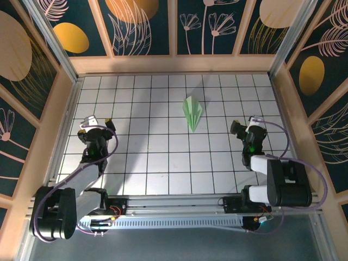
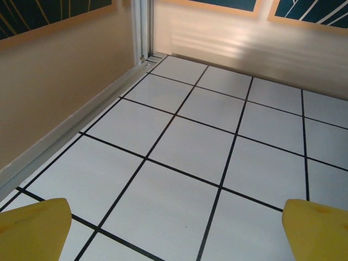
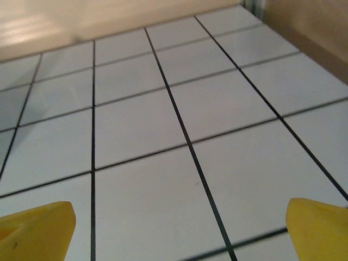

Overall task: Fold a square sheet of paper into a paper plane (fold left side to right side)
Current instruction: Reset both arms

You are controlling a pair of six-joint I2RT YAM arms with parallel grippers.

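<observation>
Left gripper (image 1: 100, 122): jaws spread wide, nothing between them. In the left wrist view the gripper (image 2: 174, 234) shows its 2 yellow pads (image 2: 32, 231) at opposite bottom corners, with bare tiles in the gap.
Left gripper, place: well apart from the paper plane (image 1: 193, 113), to its left and slightly nearer the arm bases, low over the table.
Right gripper (image 1: 246, 125): jaws spread wide and holding nothing. In the right wrist view the gripper (image 3: 176, 231) has its 2 yellow pads (image 3: 318, 228) at the bottom corners, over plain tiles.
Right gripper, place: to the right of the paper plane and a little nearer the bases, apart from it and closer to it than the left gripper is.
Paper plane: pale green, folded into a slim dart with creased wings, lying flat on the tiles between the 2 grippers and touched by neither. Its narrow tip points toward the arm bases, and the broader, fanned part lies on the far side.
Table (image 1: 147, 163): white tiles with black grid lines, running out on all sides of the paper plane.
Walls (image 1: 141, 27): wooden frame with dark floral panels, beyond the paper plane at the back and along both sides.
</observation>
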